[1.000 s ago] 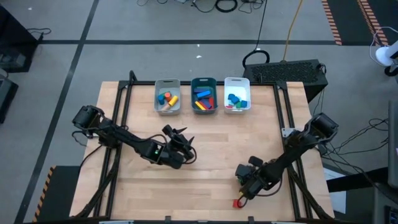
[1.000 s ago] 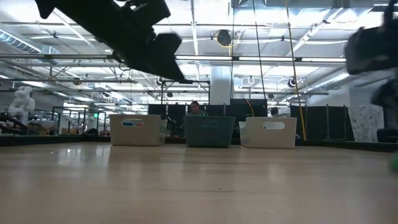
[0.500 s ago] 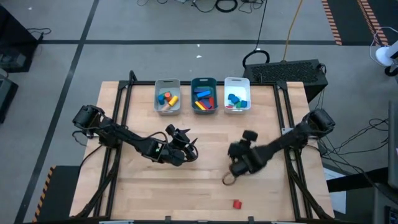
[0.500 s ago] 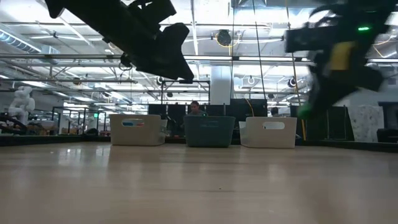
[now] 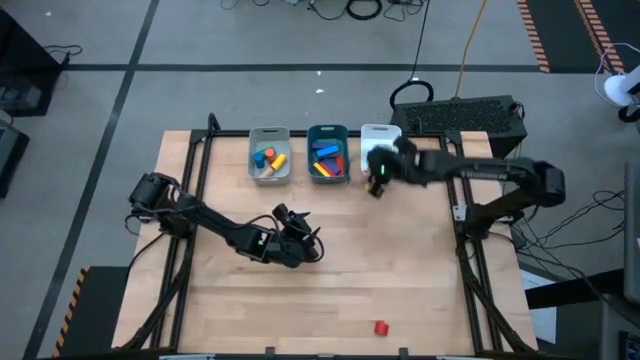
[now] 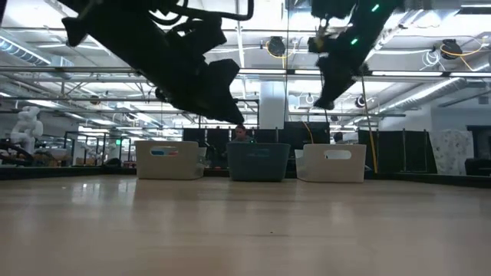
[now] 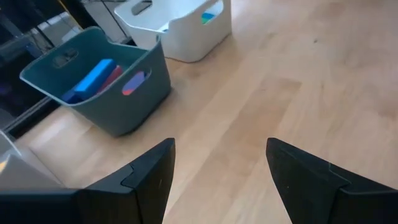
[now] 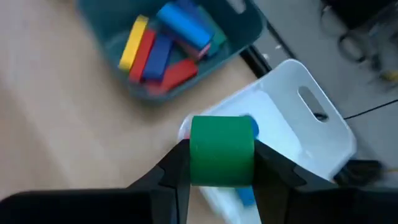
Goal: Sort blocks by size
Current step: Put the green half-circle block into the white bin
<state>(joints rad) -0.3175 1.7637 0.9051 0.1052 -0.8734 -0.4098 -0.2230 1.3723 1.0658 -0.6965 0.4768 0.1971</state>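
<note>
Right gripper (image 8: 221, 180) is clamped on a green block (image 8: 222, 151), its two fingers pressing the block's opposite sides, and it hangs over the white tray (image 5: 379, 132) at the table's far edge. The high view shows the right arm (image 5: 480, 172) stretched from its base at the table's right side across to that tray. Left gripper (image 7: 217, 165) has its fingers spread wide with nothing between them; it hovers above bare wood near the table's middle, its arm reaching in from the left edge.

The table (image 5: 400, 270) is pale wood planking on a black frame. Three trays stand side by side along its far edge: grey tray (image 5: 269, 132), teal tray (image 5: 327, 130), then the white one. The grey one holds blocks in orange, blue and yellow. In the teal tray lie long bars (image 8: 149, 50) in yellow, red and blue, most of them side by side along the tray's length, with a blue one across the top. The white tray holds small blue pieces. One red block (image 5: 381, 327) sits alone near the table's front edge, well apart from everything else.

Whether the green block is a cube or a cylinder, and so which way its long axis runs, I cannot tell; only one flat, squarish face shows.

Around the table is grey floor with dark lines and cables. The low view looks into a large hall with ceiling lights and beams.
</note>
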